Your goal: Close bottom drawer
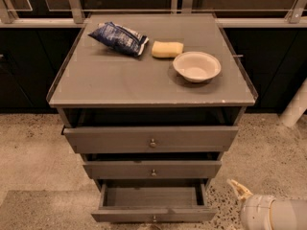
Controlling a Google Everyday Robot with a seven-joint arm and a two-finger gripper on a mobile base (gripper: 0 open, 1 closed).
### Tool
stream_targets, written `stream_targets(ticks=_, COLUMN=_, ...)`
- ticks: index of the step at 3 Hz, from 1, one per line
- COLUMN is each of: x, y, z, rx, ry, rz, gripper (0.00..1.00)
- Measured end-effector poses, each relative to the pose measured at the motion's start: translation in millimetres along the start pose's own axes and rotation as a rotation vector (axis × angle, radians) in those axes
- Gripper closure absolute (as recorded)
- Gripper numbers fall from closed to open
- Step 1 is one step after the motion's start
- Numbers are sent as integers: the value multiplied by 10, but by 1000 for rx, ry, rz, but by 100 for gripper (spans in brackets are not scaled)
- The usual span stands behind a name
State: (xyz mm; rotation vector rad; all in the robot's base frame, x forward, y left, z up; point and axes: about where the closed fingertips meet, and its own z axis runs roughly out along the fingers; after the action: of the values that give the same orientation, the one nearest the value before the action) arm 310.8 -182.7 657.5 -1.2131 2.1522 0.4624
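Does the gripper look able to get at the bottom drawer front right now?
Probably yes. The gripper sits low, just right of the pulled-out bottom drawer, with only bare floor showing between them.

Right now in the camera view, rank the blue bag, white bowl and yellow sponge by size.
Largest: blue bag
Then white bowl, nearly alike
Smallest: yellow sponge
The gripper is low right, beside the open bottom drawer.
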Motion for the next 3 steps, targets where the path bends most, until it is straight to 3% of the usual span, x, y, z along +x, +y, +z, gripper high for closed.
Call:
stream_targets(ticks=1, x=224, y=-36, z=177, rx=22, ry=-40, rz=70, gripper=0)
stream_targets(ticks=3, x=541, y=-548, z=1119, rx=118, ry=-187, rz=189, gripper=0)
